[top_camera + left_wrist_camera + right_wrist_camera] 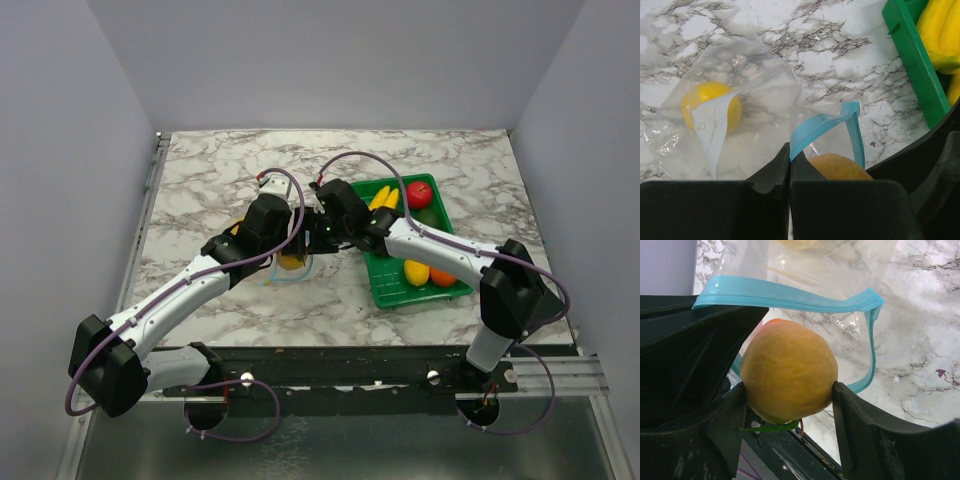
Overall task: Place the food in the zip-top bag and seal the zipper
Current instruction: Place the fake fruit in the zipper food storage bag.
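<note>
The zip-top bag (755, 75) lies on the marble with a yellow lemon (710, 105) inside. My left gripper (789, 150) is shut on the blue zipper (815, 127), lifting one lip so the mouth gapes. An orange-yellow fruit (789, 370) with a green leaf is pinched between the jaws of my right gripper (789, 390), just in front of the open zipper (790, 295) loop. From above, both grippers (300, 242) meet over the fruit (291, 262) at the bag's mouth. In the green tray (385, 285) lie a banana bunch (383, 198), a red fruit (419, 193), a lemon (416, 271) and an orange one (443, 277).
The green tray's wall (915, 60) stands close to the right of the bag. My left arm's black body (685, 350) crowds the right wrist view's left side. Grey walls enclose the table on three sides.
</note>
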Motion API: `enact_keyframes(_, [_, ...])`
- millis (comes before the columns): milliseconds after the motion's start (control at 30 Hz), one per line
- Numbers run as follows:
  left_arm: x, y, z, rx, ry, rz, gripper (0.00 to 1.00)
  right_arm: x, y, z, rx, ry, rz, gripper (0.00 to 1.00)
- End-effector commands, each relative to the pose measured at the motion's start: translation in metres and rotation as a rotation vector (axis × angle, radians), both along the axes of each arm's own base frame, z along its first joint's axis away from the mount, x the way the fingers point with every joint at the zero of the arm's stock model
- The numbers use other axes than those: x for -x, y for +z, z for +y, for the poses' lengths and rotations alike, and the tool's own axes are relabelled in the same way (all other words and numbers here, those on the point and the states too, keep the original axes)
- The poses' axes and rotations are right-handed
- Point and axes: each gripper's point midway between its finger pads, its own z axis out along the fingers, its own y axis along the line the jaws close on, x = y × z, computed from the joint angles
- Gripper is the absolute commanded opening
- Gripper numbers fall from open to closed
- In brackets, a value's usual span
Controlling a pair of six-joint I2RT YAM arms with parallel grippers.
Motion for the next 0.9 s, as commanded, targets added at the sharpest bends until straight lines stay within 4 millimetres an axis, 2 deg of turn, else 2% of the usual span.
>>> enact_keyframes(0, [0.0, 0.006, -0.001, 0.027, -0.008, -0.019, 0.0, 0.001, 0.002, 0.014, -0.031, 0.012, 0.01, 0.6])
enact_keyframes(267, [0.0, 0.006, 0.0, 0.027, -0.005, -0.019, 0.0, -0.005, 0.001, 0.018, -0.03, -0.006, 0.006, 0.74])
enact_keyframes(567, [0.0, 0.006, -0.001, 0.03, -0.006, -0.017, 0.0, -0.007, -0.002, 0.02, -0.026, -0.017, 0.018, 0.79])
enact_keyframes(867, [0.0, 0.004, -0.002, 0.032, -0.007, -0.013, 0.0, -0.005, 0.004, 0.008, -0.013, -0.04, -0.002, 0.82])
